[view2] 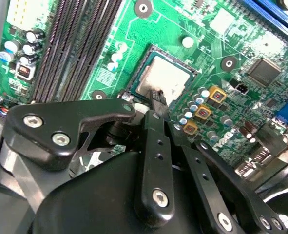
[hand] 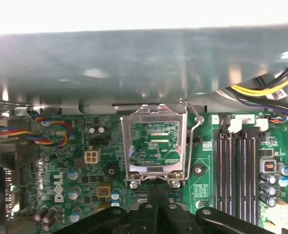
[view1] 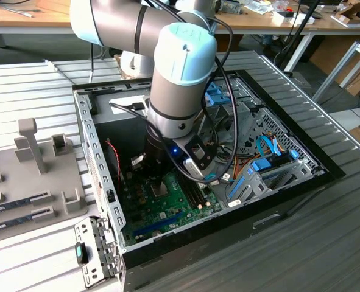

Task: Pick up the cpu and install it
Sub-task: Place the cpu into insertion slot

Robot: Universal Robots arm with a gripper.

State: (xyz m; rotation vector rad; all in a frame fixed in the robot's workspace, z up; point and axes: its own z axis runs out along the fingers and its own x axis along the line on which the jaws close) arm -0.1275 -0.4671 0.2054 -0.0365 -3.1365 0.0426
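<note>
Black gripper (view2: 156,97) fingers stand drawn together, their tips meeting directly over the cpu (view2: 165,80); they do not pinch it, and whether they touch its near edge cannot be told. The silver-topped chip lies flat in the socket on the green motherboard (view2: 134,24), with the memory slots (view2: 80,48) alongside.

Even indoor light; glare whitens the first wrist view's upper band, perhaps overexposure; nearby linkage blurs.
</note>
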